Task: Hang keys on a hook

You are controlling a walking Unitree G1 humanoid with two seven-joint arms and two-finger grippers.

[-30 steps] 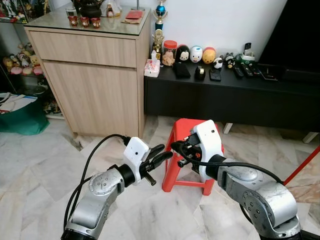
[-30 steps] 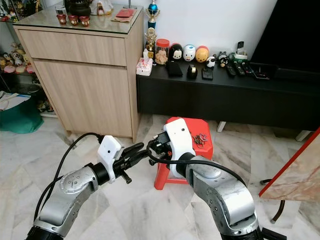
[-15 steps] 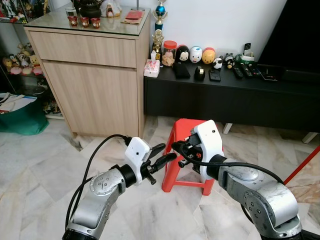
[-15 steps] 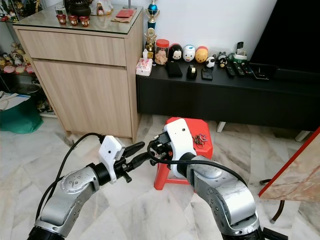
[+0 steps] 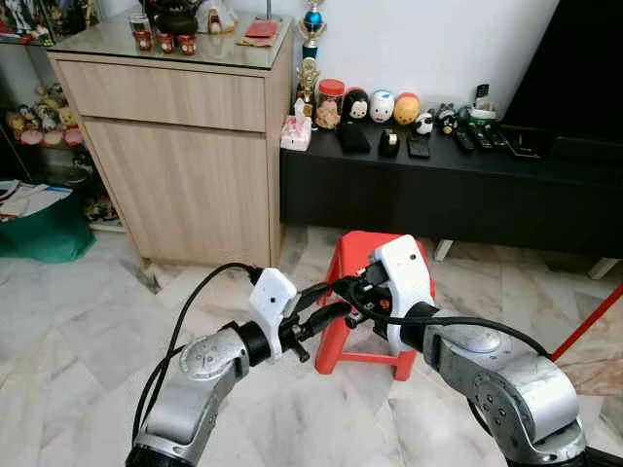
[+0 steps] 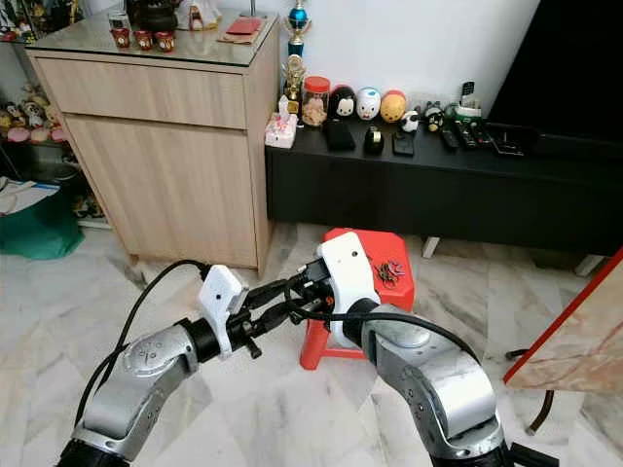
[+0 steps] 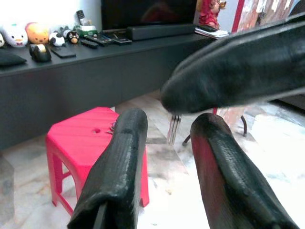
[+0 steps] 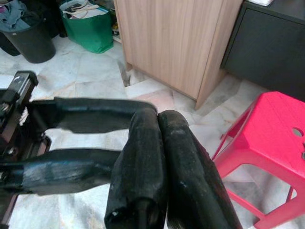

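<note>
Red plastic stool (image 6: 362, 255) is carrying the keys (image 6: 393, 270) on its seat, well apart from both grippers and to the robot's right of them; no hook is being made out in these views. R gripper (image 5: 343, 289) is being held with fingers pressed together, nothing visibly between them in the R wrist view. L gripper (image 5: 331, 298) is being kept with fingers parted, and R fingertips (image 8: 152, 125) are sitting at or between the L fingers (image 7: 121, 167); contact cannot be told. A thin metal piece is hanging below the R fingertip in the L wrist view, but ID is uncertain. Vs. 1.0 s ago: L gripper is being brought closer to R, gap nearly closed. R arm is judged nearer the keys.
</note>
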